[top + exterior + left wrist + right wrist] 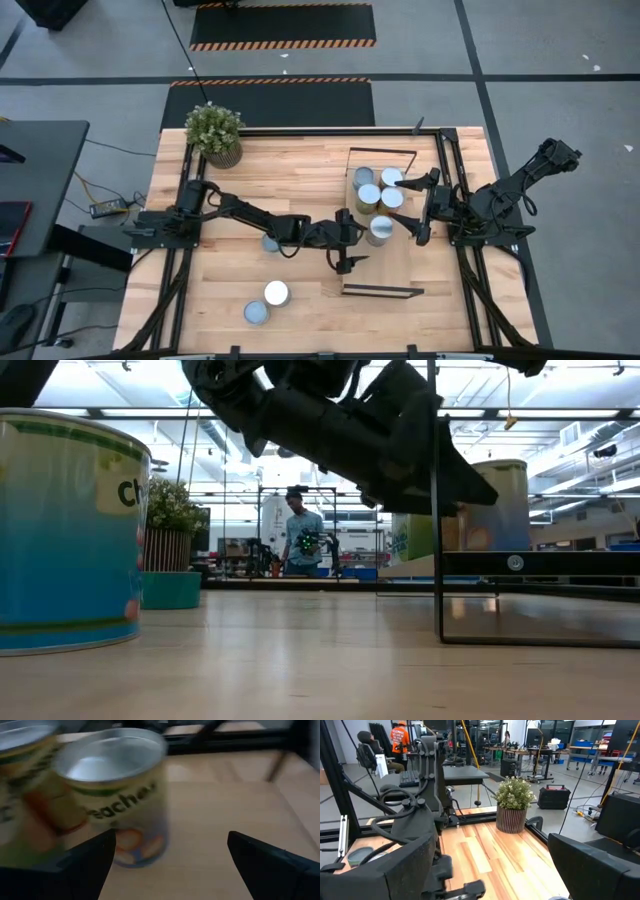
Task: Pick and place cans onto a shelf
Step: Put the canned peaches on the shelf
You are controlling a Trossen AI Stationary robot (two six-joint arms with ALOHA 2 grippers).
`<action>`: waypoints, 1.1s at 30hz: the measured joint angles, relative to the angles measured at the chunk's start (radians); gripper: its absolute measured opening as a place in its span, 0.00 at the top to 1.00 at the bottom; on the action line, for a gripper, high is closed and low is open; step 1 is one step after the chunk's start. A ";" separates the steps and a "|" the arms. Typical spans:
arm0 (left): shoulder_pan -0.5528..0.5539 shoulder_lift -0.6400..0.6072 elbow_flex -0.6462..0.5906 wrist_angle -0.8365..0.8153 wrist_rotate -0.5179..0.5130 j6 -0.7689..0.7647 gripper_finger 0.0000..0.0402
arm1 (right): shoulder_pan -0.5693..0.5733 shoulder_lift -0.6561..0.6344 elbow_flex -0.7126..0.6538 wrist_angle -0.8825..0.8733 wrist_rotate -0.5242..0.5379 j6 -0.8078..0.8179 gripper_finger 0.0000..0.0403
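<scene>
Five cans (377,201) on the shelf (385,262)

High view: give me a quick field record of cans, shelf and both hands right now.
cans on shelf: five, clustered
cans off shelf: three on the table; two near the front edge, one by the left arm
shelf: right of centre, mostly bare at its near end
left hand: open, empty, at the shelf's edge
right hand: open, empty, beside the cluster
</scene>
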State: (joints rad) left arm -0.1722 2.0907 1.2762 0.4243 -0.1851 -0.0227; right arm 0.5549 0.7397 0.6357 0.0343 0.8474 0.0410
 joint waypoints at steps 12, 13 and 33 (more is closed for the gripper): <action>0.004 0.000 0.000 0.092 0.229 0.069 0.03 | 0.001 0.057 0.000 -0.039 -0.050 0.064 0.02; 0.004 0.000 0.000 0.100 0.220 0.069 0.03 | 0.001 0.073 0.000 -0.057 -0.069 0.084 0.02; 0.041 -0.003 0.000 0.148 0.196 0.085 0.03 | 0.011 0.257 0.000 -0.289 -0.058 0.192 0.02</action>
State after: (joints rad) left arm -0.1308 2.0873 1.2762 0.5723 0.0113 0.0626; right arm 0.5661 0.9963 0.6357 -0.2542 0.7891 0.2329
